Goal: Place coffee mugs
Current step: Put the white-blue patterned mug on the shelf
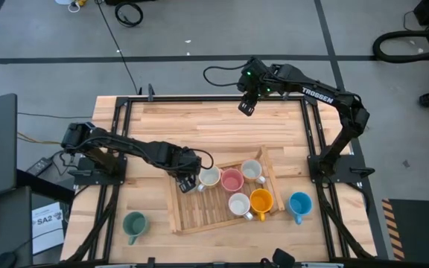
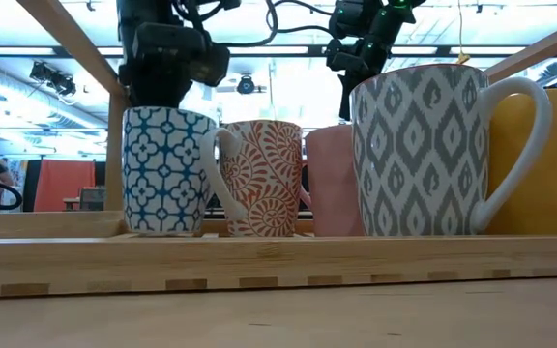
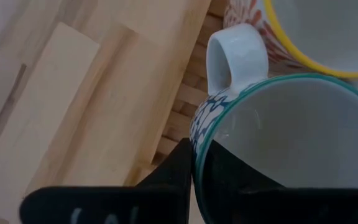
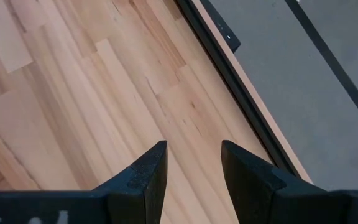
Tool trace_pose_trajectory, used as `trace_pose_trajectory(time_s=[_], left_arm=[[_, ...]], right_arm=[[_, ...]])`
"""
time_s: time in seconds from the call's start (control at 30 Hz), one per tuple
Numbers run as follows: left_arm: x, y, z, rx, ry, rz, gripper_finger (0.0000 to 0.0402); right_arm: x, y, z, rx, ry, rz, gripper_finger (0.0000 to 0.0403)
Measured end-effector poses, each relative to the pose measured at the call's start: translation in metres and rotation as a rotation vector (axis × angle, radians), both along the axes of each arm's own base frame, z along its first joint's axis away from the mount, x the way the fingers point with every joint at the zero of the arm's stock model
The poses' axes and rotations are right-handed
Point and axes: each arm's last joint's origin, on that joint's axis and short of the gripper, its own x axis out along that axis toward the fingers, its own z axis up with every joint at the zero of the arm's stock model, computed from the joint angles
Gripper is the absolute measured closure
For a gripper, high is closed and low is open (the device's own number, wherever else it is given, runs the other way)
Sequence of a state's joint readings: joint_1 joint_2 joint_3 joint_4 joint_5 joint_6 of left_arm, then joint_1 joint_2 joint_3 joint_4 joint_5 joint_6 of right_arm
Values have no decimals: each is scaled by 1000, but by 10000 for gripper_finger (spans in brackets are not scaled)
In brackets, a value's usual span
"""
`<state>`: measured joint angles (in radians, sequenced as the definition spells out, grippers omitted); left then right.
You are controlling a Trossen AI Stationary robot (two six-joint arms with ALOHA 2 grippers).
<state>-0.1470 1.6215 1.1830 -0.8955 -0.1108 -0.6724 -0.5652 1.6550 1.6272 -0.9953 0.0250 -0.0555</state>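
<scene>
One broad wooden table carries everything. On its front half, a little right of the middle, lies a slatted wooden tray, turned slightly askew to the table's edges.

Six of the eight mugs stand in that tray. Along its back edge runs a row of four: the blue-patterned mug at the back left corner, the orange-patterned mug touching it or just beside it, the pink mug next, and a pale mug at the back right corner. Toward the tray's right front corner stand the grey-patterned mug and the orange mug, side by side. Outside the tray, the blue mug stands just off its right edge, and the dark green mug stands alone near the table's front left corner.

My left gripper reaches across from the table's left edge and is down on the blue-patterned mug. Its jaws are nearly closed, pinching the mug's wall at the green rim, one finger inside the cup and one outside; the white handle points away from my wrist toward the orange-patterned mug. The mug sits upright on the slats.

My right gripper hangs over the middle of the table's back edge, well apart from the tray. Its jaws stand apart with only bare wood showing between them, holding nothing.
</scene>
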Motion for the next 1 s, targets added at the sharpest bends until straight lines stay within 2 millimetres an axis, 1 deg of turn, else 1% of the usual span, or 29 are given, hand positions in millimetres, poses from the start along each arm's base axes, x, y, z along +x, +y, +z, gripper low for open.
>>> trace_pose_trajectory(time_s=[0.4,0.77,0.87,1.0], left_arm=[[-1,3,-3,61,1,15,360],[0,3,-3,62,-1,15,357],[0,3,-3,61,-2,15,350],[0,3,-3,61,-3,15,327]], right_arm=[[0,0,0,0,0,0,246],[0,0,0,0,0,0,246],[0,0,0,0,0,0,246],[0,0,0,0,0,0,246]])
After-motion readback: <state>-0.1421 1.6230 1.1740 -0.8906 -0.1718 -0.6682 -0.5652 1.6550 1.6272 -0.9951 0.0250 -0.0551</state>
